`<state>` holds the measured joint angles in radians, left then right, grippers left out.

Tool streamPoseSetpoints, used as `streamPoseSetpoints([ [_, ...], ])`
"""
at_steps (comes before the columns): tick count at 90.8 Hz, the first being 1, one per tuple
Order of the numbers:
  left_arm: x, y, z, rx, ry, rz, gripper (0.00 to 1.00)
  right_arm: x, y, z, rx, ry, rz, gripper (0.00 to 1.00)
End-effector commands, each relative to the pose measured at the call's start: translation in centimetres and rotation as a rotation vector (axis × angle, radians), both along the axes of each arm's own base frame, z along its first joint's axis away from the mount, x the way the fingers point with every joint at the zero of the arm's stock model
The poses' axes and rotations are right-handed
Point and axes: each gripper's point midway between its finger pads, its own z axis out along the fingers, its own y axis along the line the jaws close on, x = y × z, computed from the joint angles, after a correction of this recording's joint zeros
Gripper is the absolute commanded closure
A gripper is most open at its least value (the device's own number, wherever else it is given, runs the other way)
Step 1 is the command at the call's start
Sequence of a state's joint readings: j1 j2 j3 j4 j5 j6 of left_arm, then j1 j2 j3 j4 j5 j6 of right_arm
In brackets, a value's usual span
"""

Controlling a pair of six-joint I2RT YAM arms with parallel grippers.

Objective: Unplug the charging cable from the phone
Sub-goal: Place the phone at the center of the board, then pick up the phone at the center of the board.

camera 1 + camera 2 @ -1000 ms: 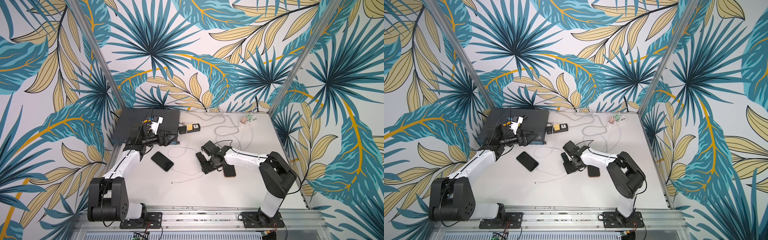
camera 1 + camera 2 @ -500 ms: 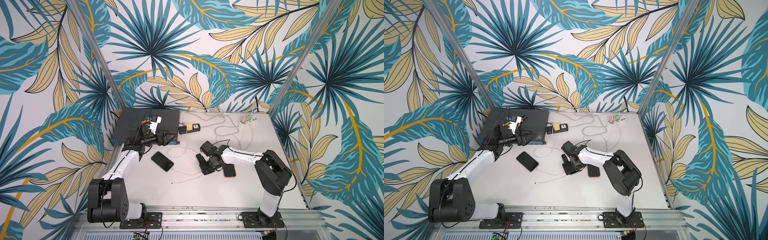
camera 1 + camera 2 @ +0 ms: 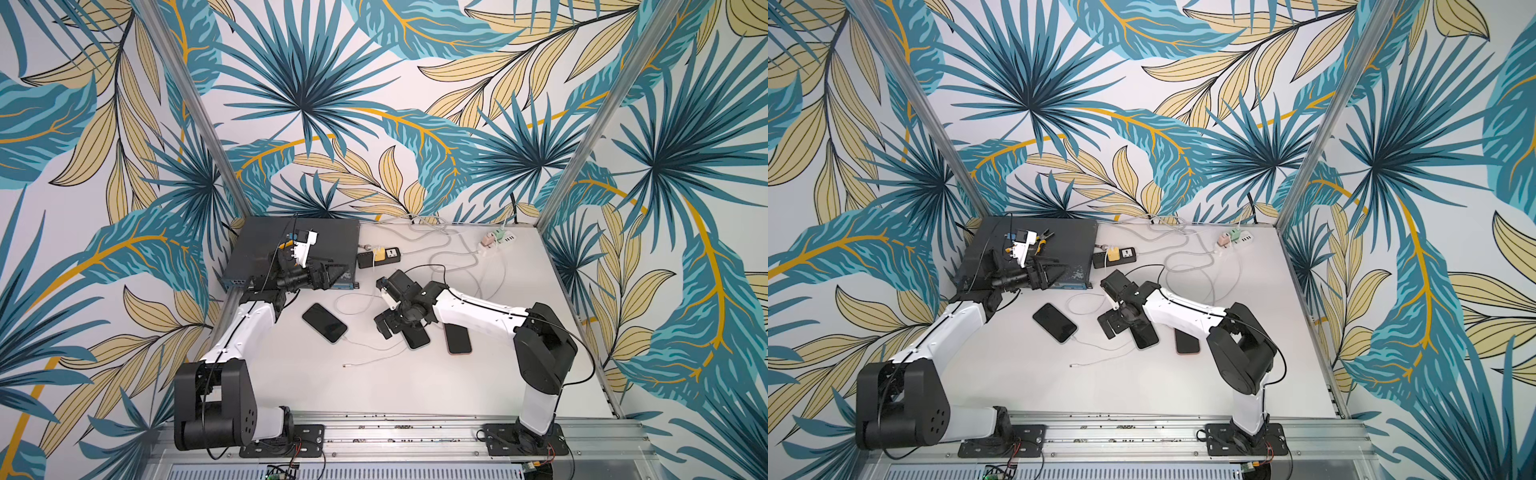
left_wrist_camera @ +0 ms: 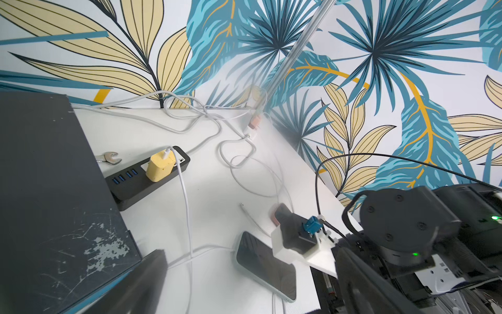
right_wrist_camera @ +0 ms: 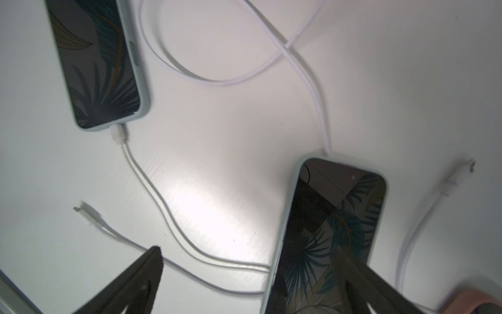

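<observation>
Three phones lie on the white table. A dark phone (image 3: 324,323) (image 5: 95,62) lies left of centre, with a white charging cable (image 5: 118,133) plugged into its near end. A second phone (image 3: 417,338) (image 5: 334,231) lies under my right gripper (image 3: 392,326) (image 5: 252,285), which is open. One finger hangs over its screen and the other over the bare table. A white cable (image 5: 323,122) meets this phone's far end. My left gripper (image 3: 332,274) (image 4: 252,288) is open and empty above the front edge of the dark box (image 3: 266,245).
A pink-cased phone (image 3: 458,338) lies right of the middle one. Loose cable ends (image 3: 345,365) (image 5: 78,209) lie on the table. A black power strip (image 3: 380,257) with a yellow charger, a second strip (image 3: 498,241) and tangled cables sit at the back.
My right gripper's jaws have opened wider and the gripper has shifted a little to the left over the middle phone. The left arm has moved slightly to the left.
</observation>
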<state>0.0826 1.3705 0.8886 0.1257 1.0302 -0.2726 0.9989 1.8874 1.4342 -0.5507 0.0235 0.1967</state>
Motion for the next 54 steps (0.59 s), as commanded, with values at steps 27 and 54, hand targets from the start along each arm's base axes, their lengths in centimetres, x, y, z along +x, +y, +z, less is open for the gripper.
streamPoseSetpoints([
  [27, 1.0, 2.3, 1.1, 0.074, -0.048, 0.106, 0.00, -2.3, 10.2, 0.2, 0.089, -0.125, 0.216, 0.00],
  [54, 1.9, 4.6, 0.7, 0.117, -0.043, 0.201, 0.00, -2.7, 14.0, -1.3, 0.116, -0.142, 0.256, 0.00],
])
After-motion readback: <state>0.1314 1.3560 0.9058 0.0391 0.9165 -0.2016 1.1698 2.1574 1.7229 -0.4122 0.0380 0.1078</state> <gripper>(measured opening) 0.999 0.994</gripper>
